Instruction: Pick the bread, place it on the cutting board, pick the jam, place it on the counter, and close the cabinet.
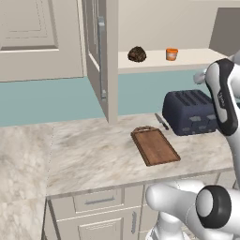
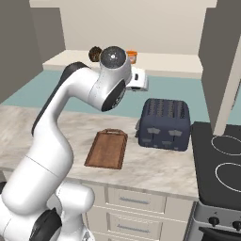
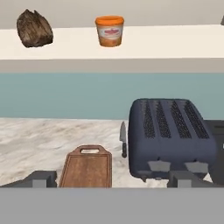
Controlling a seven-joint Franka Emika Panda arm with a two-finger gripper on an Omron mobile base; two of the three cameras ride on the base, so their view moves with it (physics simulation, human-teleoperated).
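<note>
Your gripper sits at the bottom of the hand view, fingers spread wide and holding nothing. Just above them, lower centre, the cutting board lies on the counter, beside a knife and toaster. At upper left, the bread rests on the cabinet shelf, the jam near it.

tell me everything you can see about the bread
The bread is a small dark brown loaf, lumpy and roundish, with a rough mottled crust. It sits on the cream shelf inside the open cabinet, near the shelf's left end, with the orange jam standing apart to its right. Nothing grips or touches it apart from the shelf. It is up above the counter, higher than the cutting board.
</note>
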